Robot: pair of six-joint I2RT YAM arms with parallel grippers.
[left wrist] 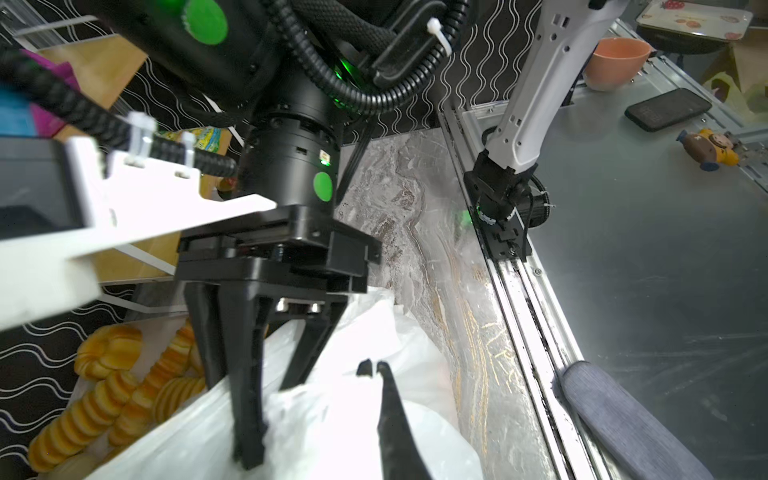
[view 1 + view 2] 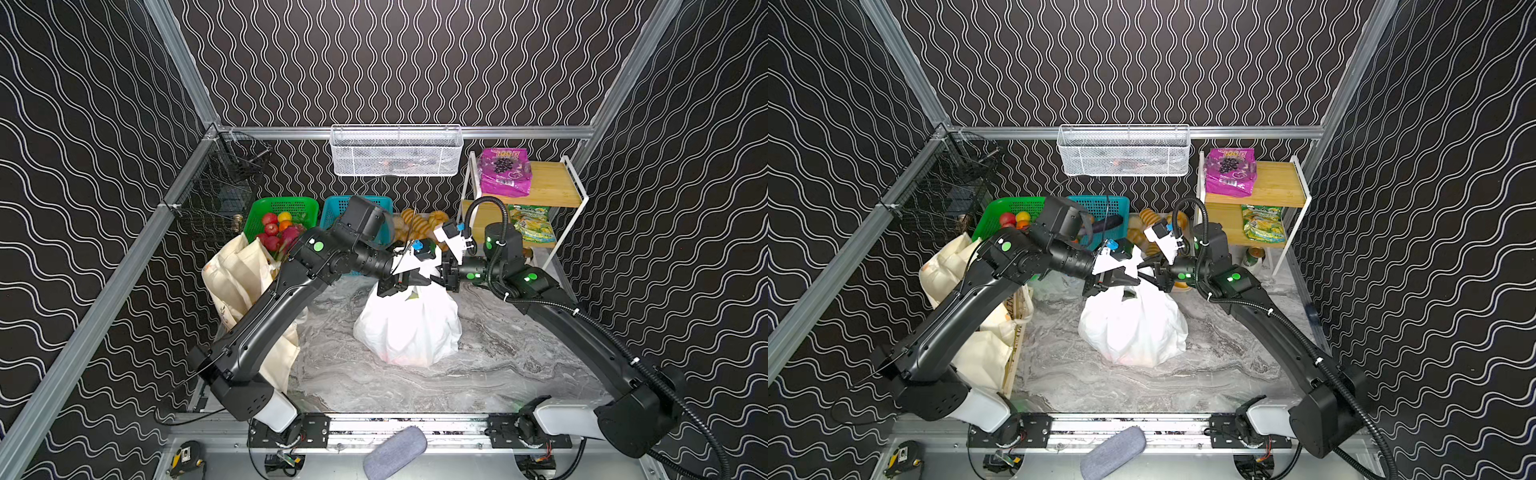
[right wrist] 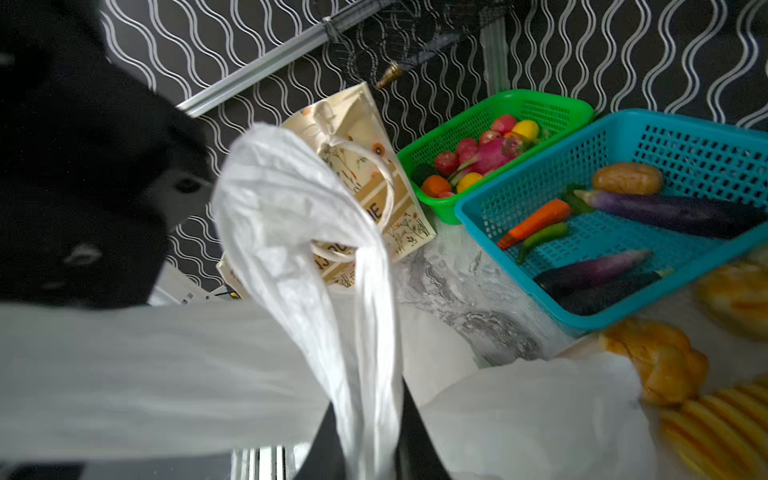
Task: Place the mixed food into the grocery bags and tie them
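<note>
The white plastic bag [image 2: 409, 328] bulges mid-frame in a top view. It is likely light and slippery, so take it by the handle loops [image 3: 299, 199]. At its top the left gripper [image 1: 372, 368] is clenched, the right gripper [image 3: 368, 399] parted round one loop.

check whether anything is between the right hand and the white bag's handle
Nothing visible is. The handle of the white plastic carrier bag runs straight between the right hand's fingers in its wrist view. The left hand is shut close by, at the bag's top, not between them.
</note>
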